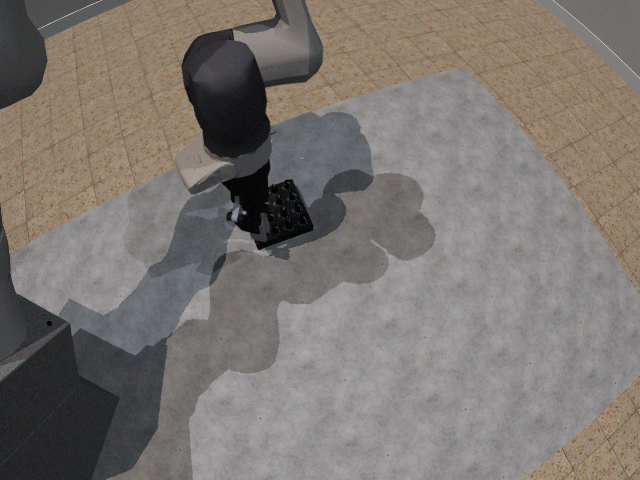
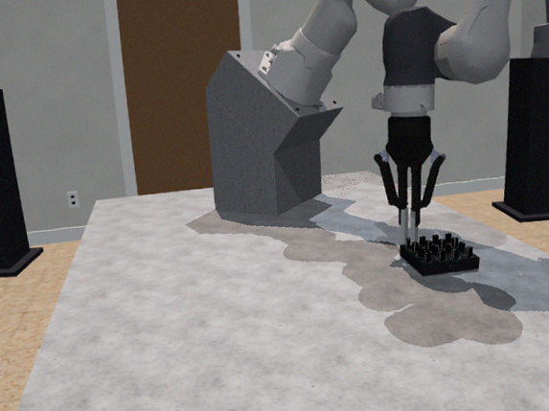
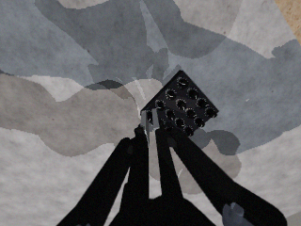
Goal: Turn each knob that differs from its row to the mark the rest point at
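Observation:
The black knob box (image 1: 285, 238) (image 2: 439, 268) (image 3: 190, 85) stands flat on the table, its four rows of black knobs upward. A small socket-like mark (image 2: 451, 266) shows on the side facing the exterior camera. My gripper (image 1: 264, 235) (image 2: 411, 240) (image 3: 150, 116) points straight down, its fingertips closed to a narrow gap around the corner knob at the box's back left in the exterior view. It looks shut on that knob, probably D4. The fingertips hide most of that knob, and its line cannot be read. The other knobs' lines are too small and dark to read.
The grey table top (image 1: 439, 335) (image 2: 176, 330) extends around the box, with arm shadows across it. The arm's angular base (image 2: 260, 149) stands behind and left of the box in the exterior view. Neighbouring knobs stand close beside the fingertips.

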You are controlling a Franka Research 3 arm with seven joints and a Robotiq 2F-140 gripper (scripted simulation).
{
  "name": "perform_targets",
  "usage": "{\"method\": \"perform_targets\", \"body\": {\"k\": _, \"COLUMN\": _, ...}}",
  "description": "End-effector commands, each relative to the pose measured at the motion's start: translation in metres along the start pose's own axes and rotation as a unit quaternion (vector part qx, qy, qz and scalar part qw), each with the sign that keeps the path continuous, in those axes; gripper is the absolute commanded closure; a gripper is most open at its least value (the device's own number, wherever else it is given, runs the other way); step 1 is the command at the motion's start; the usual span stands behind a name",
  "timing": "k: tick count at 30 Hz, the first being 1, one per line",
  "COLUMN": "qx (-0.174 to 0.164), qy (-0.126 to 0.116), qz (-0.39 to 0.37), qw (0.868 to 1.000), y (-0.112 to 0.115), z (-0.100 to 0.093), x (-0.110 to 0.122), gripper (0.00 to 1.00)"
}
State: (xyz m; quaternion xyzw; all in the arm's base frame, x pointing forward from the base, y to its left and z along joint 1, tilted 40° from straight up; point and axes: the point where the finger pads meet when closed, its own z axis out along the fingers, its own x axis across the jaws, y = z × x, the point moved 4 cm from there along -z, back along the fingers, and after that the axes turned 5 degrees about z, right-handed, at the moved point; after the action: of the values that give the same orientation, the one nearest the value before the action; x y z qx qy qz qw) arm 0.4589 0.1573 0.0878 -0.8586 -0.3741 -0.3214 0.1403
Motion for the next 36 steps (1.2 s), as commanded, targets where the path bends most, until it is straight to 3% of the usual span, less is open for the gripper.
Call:
{"method": "perform_targets", "body": {"k": 1, "qx": 0.009, "qy": -0.008, "qz": 0.071, "qw": 0.997, "y": 0.002, "z": -0.0001, "x": 0.0006, "gripper": 0.95}}
{"method": "perform_targets", "body": {"k": 17, "qx": 0.008, "qy": -0.009, "qz": 0.181, "qw": 0.983, "y": 0.002, "z": -0.0001, "x": 0.0006, "gripper": 0.95}}
{"method": "perform_targets", "body": {"k": 36, "qx": 0.006, "qy": -0.01, "qz": 0.334, "qw": 0.942, "y": 0.002, "z": -0.0001, "x": 0.0006, "gripper": 0.95}}
